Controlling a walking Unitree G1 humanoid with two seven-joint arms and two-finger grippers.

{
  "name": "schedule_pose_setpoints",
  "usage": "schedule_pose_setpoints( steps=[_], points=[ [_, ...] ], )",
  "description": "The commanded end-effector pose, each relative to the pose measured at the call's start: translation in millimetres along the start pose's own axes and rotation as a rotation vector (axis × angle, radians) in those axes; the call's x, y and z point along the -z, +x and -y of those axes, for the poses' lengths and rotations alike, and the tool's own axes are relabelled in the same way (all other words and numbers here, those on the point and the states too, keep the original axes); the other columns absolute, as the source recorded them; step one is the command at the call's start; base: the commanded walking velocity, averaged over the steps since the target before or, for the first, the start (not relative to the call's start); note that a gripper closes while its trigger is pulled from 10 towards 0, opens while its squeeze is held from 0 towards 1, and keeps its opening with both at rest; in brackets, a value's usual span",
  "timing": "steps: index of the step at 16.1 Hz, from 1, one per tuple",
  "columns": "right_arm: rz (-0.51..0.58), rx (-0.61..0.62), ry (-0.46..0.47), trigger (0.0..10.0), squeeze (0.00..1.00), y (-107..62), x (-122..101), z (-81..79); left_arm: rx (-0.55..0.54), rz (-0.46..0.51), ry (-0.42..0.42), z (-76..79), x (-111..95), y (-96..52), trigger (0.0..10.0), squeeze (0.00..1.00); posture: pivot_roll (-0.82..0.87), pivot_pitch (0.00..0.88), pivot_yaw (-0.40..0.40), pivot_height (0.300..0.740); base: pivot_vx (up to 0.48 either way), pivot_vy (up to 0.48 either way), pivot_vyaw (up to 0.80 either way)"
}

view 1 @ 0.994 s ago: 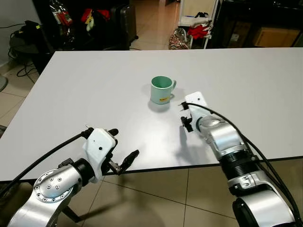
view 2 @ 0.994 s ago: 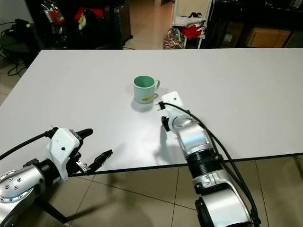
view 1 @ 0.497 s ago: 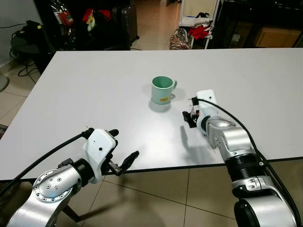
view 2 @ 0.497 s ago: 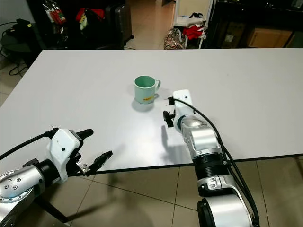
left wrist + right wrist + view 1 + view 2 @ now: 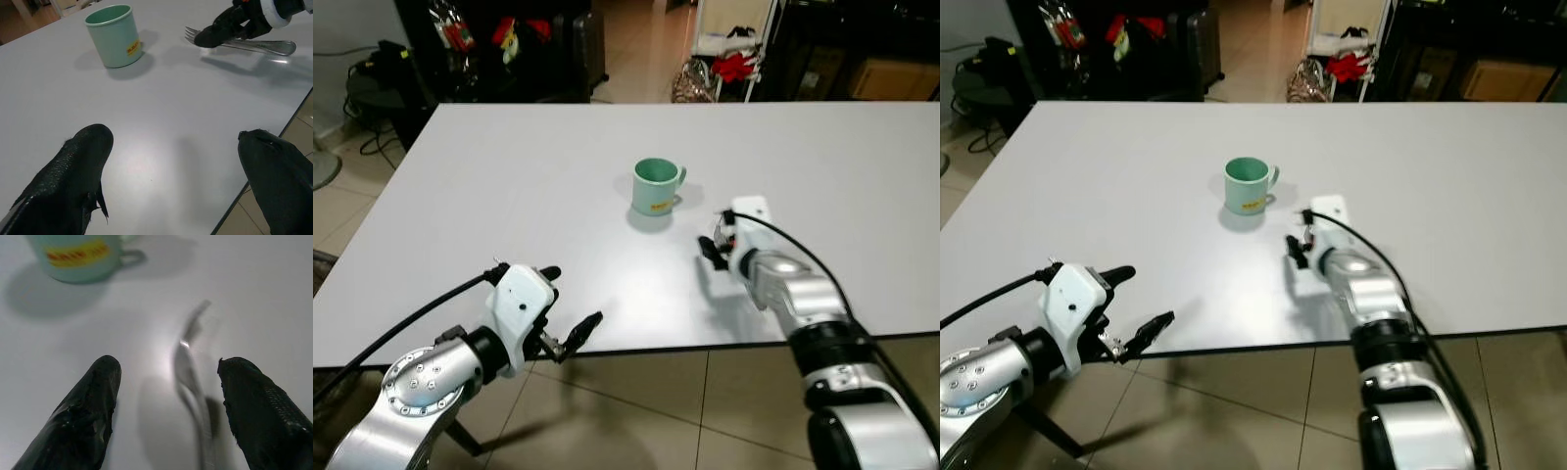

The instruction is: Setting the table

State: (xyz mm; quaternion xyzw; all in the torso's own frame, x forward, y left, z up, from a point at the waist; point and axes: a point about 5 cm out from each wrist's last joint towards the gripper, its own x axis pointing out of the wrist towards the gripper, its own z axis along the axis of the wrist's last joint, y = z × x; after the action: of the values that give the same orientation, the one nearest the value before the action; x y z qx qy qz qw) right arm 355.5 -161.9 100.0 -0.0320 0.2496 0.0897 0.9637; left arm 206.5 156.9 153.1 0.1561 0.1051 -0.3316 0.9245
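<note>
Fork (image 5: pixel 188 369) flat on white counter (image 5: pixel 509 196), just beside green mug (image 5: pixel 655 185), tines toward mug, long axis between spread right gripper (image 5: pixel 166 406) fingers. Left gripper (image 5: pixel 176 171) open, empty, farther, at counter edge.

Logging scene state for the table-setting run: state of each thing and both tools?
Green mug: upright on the white table, handle toward the robot's right.
Fork: flat on the table, released, tines toward the mug.
Right tool: open, straddling the fork.
Left tool: open, empty, at the near table edge.
</note>
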Motion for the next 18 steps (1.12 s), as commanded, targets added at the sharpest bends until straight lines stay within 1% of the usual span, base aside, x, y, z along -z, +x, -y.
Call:
schedule_pose_setpoints(
  steps=[1,3,6,8,9,10,13,15,18],
  points=[
    [0.026,-0.013,0.004,10.0,0.0,0.5,-8.6,4.0,0.02,-0.002,0.01,0.5,-2.1,-0.3,10.0,0.0,-0.07,0.005,0.019,0.74,0.0,0.0,0.0],
    [0.022,-0.035,-0.003,10.0,0.0,1.0,-7.5,4.6,0.02,-0.003,0.011,-0.1,-2.1,-0.6,10.0,0.0,-0.07,0.005,0.021,0.74,0.0,0.0,0.0],
    [-0.003,-0.169,-0.021,10.0,0.0,2.1,-2.6,-2.2,0.025,-0.006,0.017,-1.6,-2.8,-0.8,10.0,0.0,-0.07,0.004,0.028,0.74,0.0,0.0,0.0],
    [-0.004,-0.23,-0.033,10.0,0.0,1.6,-3.1,-7.9,0.026,-0.006,0.019,-2.6,-2.9,-0.9,10.0,0.0,-0.07,0.002,0.031,0.74,0.0,0.0,0.0],
    [-0.002,-0.283,-0.078,10.0,0.0,0.5,-3.4,-13.9,0.027,-0.007,0.022,-3.2,-3.2,-0.8,10.0,0.0,-0.06,0.002,0.031,0.74,0.0,0.0,0.0],
    [0.001,-0.307,-0.137,10.0,0.0,0.1,-3.7,-18.0,0.027,-0.006,0.024,-3.4,-3.6,-0.7,10.0,0.0,-0.06,0.002,0.033,0.74,0.0,0.0,0.0],
    [0.021,-0.311,-0.238,10.0,0.0,-2.0,-9.6,-27.3,0.027,-0.005,0.026,-3.4,-4.3,-0.3,10.0,0.0,-0.06,0.002,0.032,0.74,0.0,0.0,0.0],
    [0.031,-0.312,-0.26,10.0,0.0,-3.7,-14.1,-29.9,0.026,-0.004,0.027,-3.4,-4.7,0.0,10.0,0.0,-0.06,0.002,0.031,0.74,0.0,0.0,0.0],
    [0.033,-0.313,-0.297,10.0,0.0,-5.8,-14.8,-32.5,0.025,-0.003,0.028,-3.4,-5.1,0.5,10.0,0.0,-0.06,0.001,0.031,0.74,0.0,0.0,0.0]
  ],
)
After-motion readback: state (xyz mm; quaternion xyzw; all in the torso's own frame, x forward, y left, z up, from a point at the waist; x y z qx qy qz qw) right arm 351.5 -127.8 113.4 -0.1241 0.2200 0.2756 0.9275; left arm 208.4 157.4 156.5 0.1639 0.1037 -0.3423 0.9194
